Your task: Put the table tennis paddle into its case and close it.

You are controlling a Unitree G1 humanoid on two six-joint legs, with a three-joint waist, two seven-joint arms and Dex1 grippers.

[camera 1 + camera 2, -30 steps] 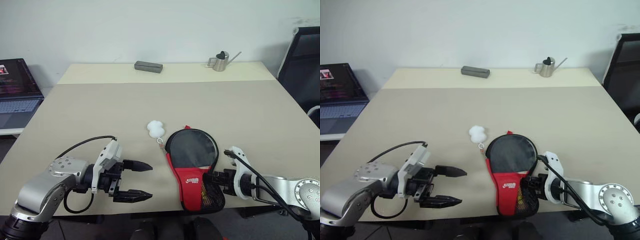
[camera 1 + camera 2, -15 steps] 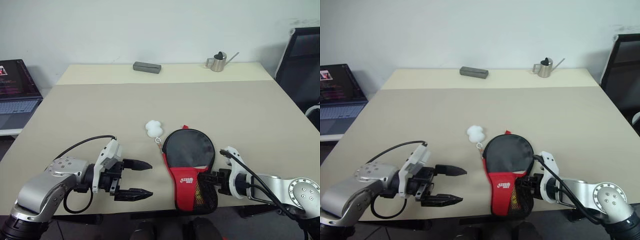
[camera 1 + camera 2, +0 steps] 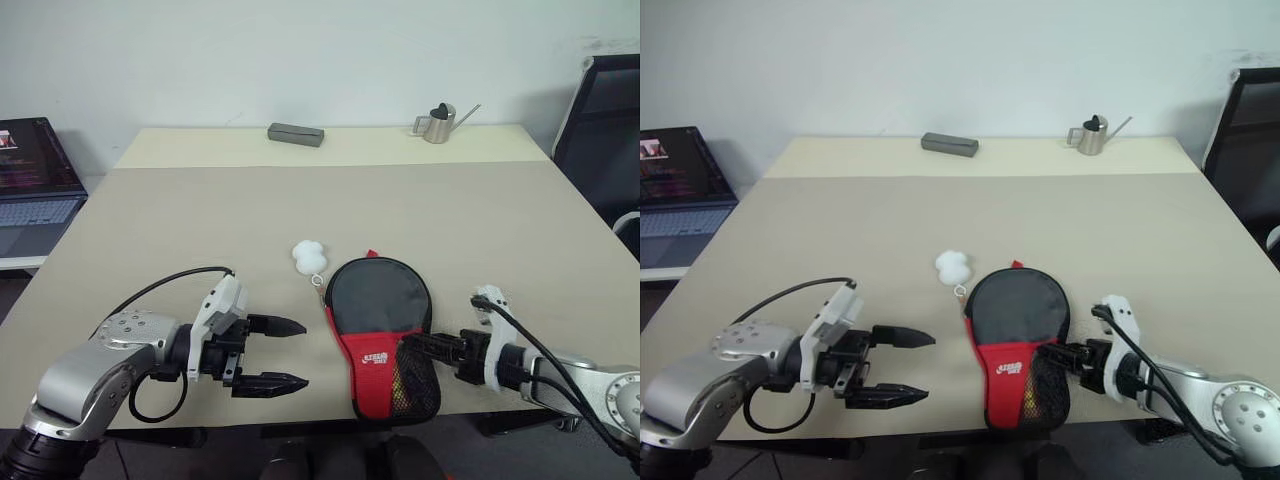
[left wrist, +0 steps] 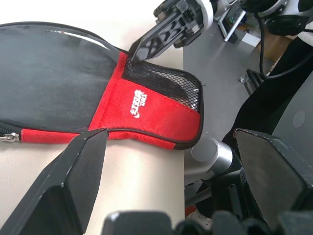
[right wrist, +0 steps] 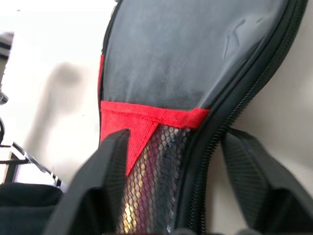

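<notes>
The case (image 3: 378, 300) lies flat near the table's front edge, black face up, with its red panel and mesh pocket (image 3: 416, 384) toward me. The table tennis paddle is hidden. My right gripper (image 3: 412, 346) is open at the case's right edge beside the mesh pocket. In the right wrist view its fingers (image 5: 100, 186) stand wide on either side of the zipper edge (image 5: 230, 105). My left gripper (image 3: 304, 353) is open, a short way left of the case and pointing at it, with nothing between its fingers.
A white fluffy charm (image 3: 309, 255) on a small ring lies just behind the case's left side. At the table's far edge are a grey block (image 3: 296, 133) and a small metal watering can (image 3: 437, 123). A laptop (image 3: 35, 185) stands off to the left and a black chair (image 3: 600, 110) to the right.
My right gripper has opened from shut on the case's edge and drawn back a little to the right. The case's black face now lies flat. The left gripper has not moved.
</notes>
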